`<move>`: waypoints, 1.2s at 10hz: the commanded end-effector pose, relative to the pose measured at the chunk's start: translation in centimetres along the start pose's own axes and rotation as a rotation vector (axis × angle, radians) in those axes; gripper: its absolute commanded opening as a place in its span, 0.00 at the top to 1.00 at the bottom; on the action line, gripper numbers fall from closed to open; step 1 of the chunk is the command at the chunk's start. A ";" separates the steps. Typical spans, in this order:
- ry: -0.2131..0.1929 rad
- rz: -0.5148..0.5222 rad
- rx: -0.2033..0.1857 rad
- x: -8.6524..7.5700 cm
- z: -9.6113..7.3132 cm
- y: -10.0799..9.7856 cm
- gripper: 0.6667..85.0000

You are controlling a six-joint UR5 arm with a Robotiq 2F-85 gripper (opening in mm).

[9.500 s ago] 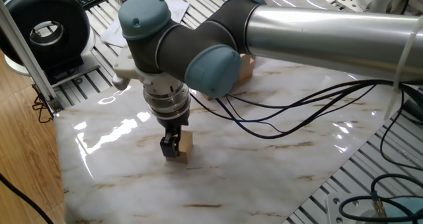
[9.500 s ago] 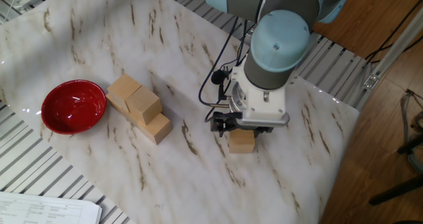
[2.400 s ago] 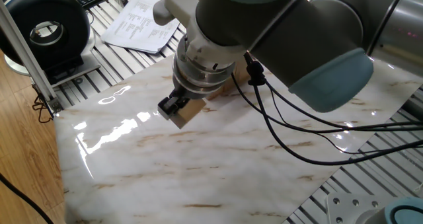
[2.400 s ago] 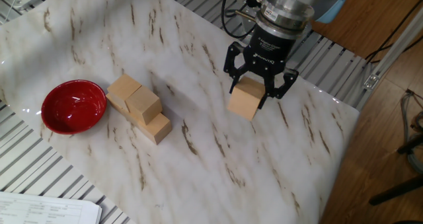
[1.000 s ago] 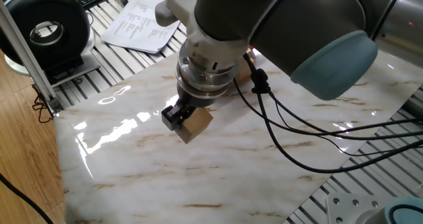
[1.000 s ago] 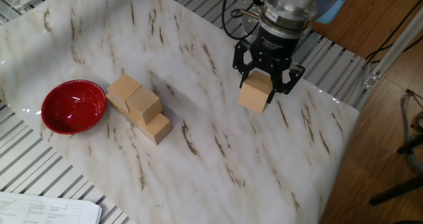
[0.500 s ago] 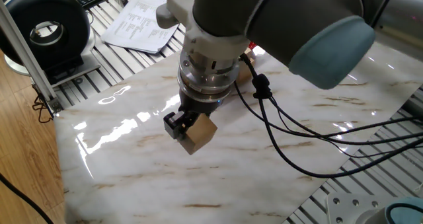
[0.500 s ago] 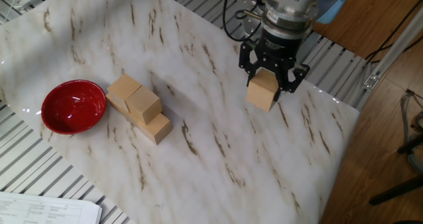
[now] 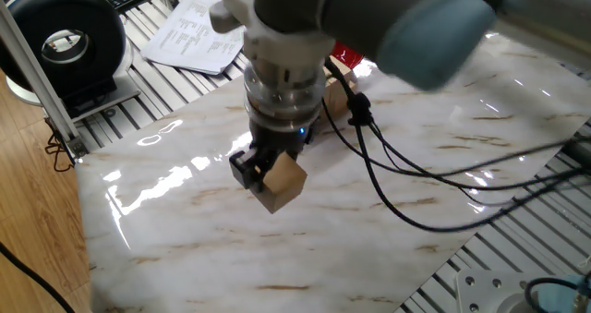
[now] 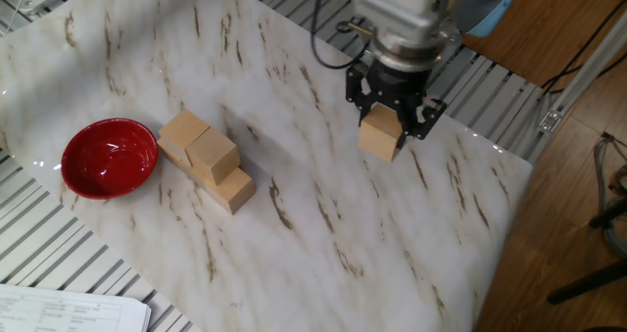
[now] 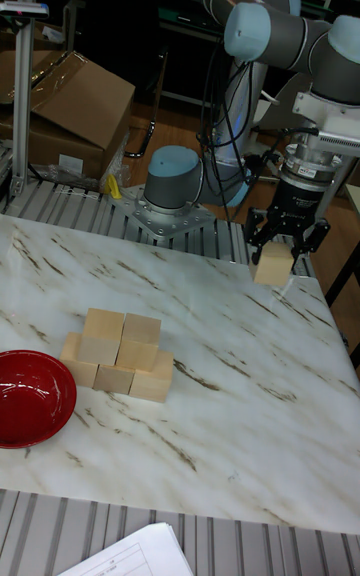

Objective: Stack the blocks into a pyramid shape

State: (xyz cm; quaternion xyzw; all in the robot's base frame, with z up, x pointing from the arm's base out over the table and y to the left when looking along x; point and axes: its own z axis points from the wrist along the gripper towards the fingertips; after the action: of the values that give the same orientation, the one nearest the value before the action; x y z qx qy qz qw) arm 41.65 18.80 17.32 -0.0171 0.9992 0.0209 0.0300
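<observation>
**Five blocks stacked, the sixth in the air**

Five cubes already form the stack at about 9 o'clock on your marble table in the tall fixed view: three along the bottom, two on top, just beside the red bowl at its left. That leaves you only the cap.

The last block hangs clear of the tabletop at about 1 o'clock in the other fixed view, well apart from the stack. Your gripper has its two fingers closed on opposite faces of it, and the cube sits tilted between them.

By my reading, what remains is to carry it across to the stack, square it up, and set it centred on the seam between the two upper cubes. A crooked release could topple that row.
</observation>
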 end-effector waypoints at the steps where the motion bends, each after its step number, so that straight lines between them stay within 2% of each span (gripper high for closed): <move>1: 0.122 0.015 0.011 -1.3 -1.6 -1.0 1.00; 4: 0.149 0.013 0.052 -1.8 -1.8 -1.2 1.00; 6: 0.164 0.010 0.089 -3.0 -1.7 -1.8 1.00; 7: 0.166 0.010 0.098 -4.0 -1.0 -2.3 1.00; 8: 0.174 0.005 0.097 -4.6 -0.9 -2.8 1.00; 10: 0.165 0.047 0.084 -5.8 -0.4 -2.0 1.00; 11: 0.179 0.072 0.089 -5.8 -0.3 -1.6 1.00; 12: 0.188 0.084 0.110 -5.8 -0.4 -1.7 1.00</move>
State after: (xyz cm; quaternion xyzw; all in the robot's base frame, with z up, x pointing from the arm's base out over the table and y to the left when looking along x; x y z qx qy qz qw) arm 46.74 16.75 18.14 0.0050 0.9981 -0.0308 -0.0540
